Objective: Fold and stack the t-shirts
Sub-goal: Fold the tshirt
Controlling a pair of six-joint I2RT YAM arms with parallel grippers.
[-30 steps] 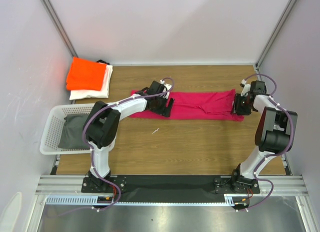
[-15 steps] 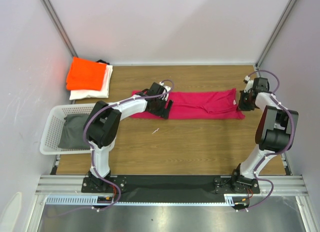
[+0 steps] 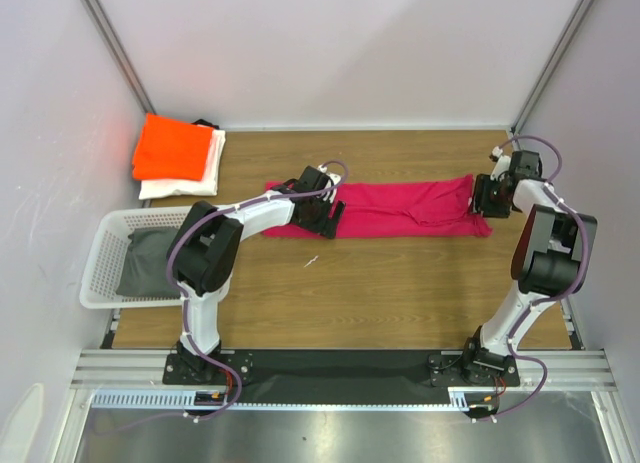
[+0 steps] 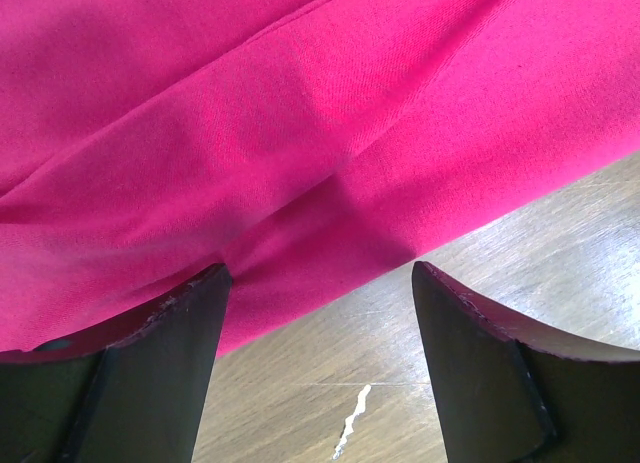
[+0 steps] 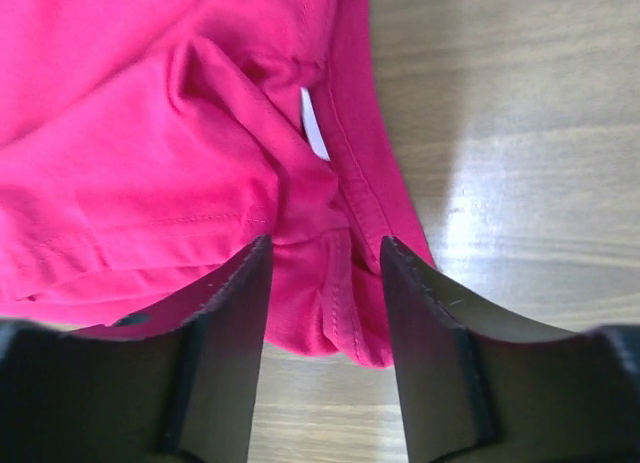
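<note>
A magenta-pink t-shirt (image 3: 400, 208) is lying stretched out in a long, narrow band across the middle of a wooden table (image 3: 400, 293), seen from above. Everything else is sitting around this shirt.

The left gripper (image 3: 335, 213) is hovering over the shirt's left end. Its wrist camera is showing the two dark fingers (image 4: 150, 353) standing wide apart at the shirt's near edge, with pink cloth and bare wood showing in the gap and nothing clamped.

The right gripper (image 3: 482, 198) is sitting at the shirt's right end. In its wrist view the jaws are parted as well, and a bunched fold of hem is lying between and below the fingers (image 5: 430, 333), which are not squeezing it. A small white label (image 5: 313, 123) is peeking out of a fold just beyond them.

Well off the shirt's left end, toward the back corner, a folded orange t-shirt (image 3: 172, 148) is resting on top of a folded white t-shirt (image 3: 200, 178). Nearer than that stack, also left of the pink shirt, a white lattice basket (image 3: 97, 268) is holding a dark grey cloth (image 3: 145, 263).

A tiny white scrap (image 3: 311, 261) is lying on the wood just in front of the shirt's left half.
</note>
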